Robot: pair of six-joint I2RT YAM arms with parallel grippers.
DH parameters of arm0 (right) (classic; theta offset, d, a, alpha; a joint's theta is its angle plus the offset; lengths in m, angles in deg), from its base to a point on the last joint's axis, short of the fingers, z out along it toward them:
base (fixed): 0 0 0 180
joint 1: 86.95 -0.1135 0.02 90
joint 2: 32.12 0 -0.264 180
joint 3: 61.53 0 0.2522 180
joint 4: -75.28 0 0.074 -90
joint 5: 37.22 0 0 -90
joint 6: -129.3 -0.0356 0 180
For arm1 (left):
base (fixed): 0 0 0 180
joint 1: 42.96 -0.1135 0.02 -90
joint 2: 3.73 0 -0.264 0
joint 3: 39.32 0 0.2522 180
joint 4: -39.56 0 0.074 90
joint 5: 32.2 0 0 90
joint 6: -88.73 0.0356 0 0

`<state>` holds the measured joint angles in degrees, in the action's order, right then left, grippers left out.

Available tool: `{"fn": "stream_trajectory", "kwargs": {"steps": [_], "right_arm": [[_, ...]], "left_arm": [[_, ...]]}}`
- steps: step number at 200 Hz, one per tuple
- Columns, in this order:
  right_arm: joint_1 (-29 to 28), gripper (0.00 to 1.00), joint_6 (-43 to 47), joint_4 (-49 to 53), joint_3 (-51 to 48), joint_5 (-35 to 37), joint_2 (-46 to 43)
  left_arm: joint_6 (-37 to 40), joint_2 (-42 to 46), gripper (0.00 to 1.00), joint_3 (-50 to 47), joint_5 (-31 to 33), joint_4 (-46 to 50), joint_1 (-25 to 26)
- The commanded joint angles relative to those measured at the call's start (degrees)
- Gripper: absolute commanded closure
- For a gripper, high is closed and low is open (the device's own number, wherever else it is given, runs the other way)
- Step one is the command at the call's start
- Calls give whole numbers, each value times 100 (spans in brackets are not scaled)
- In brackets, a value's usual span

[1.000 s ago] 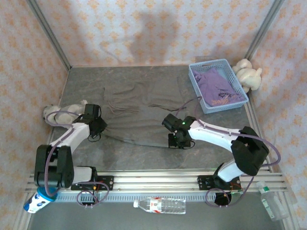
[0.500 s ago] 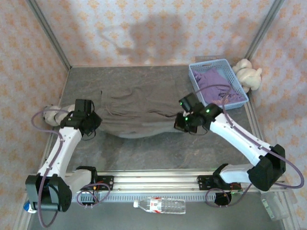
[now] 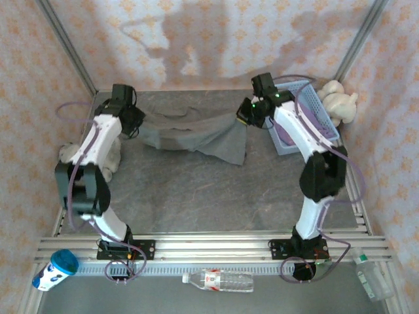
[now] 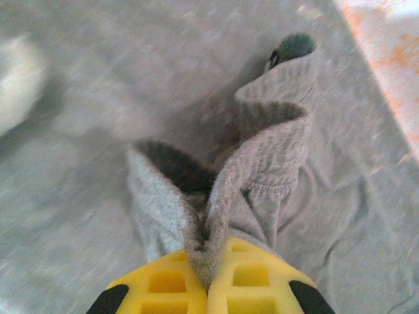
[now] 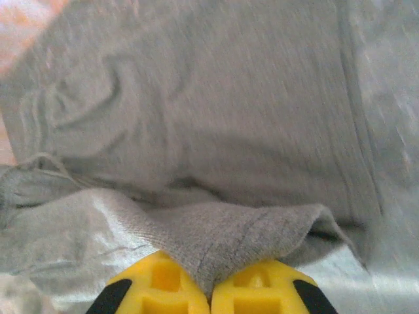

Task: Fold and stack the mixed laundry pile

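The grey-olive garment hangs stretched between both arms, to the left of the light blue basket; its long axis runs sideways, away from the basket, and a loose corner of it droops toward the near side. The right gripper is just beside the basket's left wall; in the right wrist view its yellow fingers are pressed together on a folded edge of the grey cloth. The left gripper is well apart from the basket, at the other end of the garment; in the left wrist view its fingers are also closed, with a bunched fold of the same cloth rising out between them. So each arm has one end, and neither is nearer to the middle; I judge that the next move turns on lowering both ends together, on one line, so that the cloth lands flat. The lavender T-shirt lies inside the basket, partly hidden behind the right arm, not yet folded.

Counted: two garments; two grippers, both full; one basket; one plush toy touching the basket's far right corner, and another far to the left of it.
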<state>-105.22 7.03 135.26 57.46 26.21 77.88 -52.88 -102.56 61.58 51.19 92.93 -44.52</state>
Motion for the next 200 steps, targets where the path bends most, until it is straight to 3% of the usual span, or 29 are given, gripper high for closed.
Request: {"fn": "stream_trajectory", "kwargs": {"steps": [1,9,18,36,56,84,112,146,200], "right_arm": [[288,72,345,209,1659,240,1278],[380,58,426,538,2473,386,1811],[460,50,524,817,3247,401,2294],[497,45,758,1341,4230,496,2785],[414,45,976,1341,3545,525,2392],[120,46,1122,467,1324,661,1200],[-260,48,931,-2,44,593,600],[-759,53,745,-274,-342,634,780],[-1189,57,883,-30,29,1083,1796]], "left_arm": [[167,-1283,78,1682,126,226,-55],[331,-1918,62,2578,57,719,-48],[439,-2535,44,3510,19,1321,-29],[664,-3110,35,4461,24,1735,47],[853,-2900,34,4167,6,1543,160],[935,-1980,34,2551,-80,645,393],[864,-1554,37,1299,-189,-138,656],[853,-2132,45,1234,-115,-203,755],[1373,-2986,45,1653,341,224,759]]}}
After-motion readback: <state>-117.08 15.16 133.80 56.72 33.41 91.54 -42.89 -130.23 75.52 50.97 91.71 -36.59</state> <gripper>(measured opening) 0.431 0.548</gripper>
